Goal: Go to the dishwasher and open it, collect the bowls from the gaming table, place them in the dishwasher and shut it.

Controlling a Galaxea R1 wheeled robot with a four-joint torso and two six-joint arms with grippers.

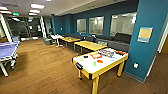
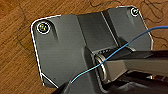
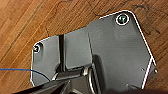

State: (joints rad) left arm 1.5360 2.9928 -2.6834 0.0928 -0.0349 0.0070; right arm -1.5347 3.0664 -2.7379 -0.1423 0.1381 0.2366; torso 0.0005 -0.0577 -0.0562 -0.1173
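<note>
The gaming table (image 1: pixel 86 65) stands right of centre in the head view, with a glossy white top, yellow sides and legs, and a black slot (image 1: pixel 79 66) at its near end. Small coloured items lie spread over its top: an orange-red tray-like piece (image 1: pixel 96 55), a red item (image 1: pixel 100 61), a green one (image 1: pixel 94 63) and a black one (image 1: pixel 85 56). They are too blurred to tell which are bowls. The dishwasher is out of view. Both wrist views look down past the robot's dark plate onto the wooden floor (image 2: pixel 15 30).
A blue table-tennis table (image 1: pixel 7 50) stands at the left edge. Behind the gaming table are two yellow tables (image 1: pixel 90 45), a white table (image 1: pixel 57 37) and a dark sofa (image 1: pixel 117 41). A teal pillar (image 1: pixel 147 50) rises at the right. Wooden floor (image 1: pixel 45 65) stretches towards glass doors (image 1: pixel 25 27).
</note>
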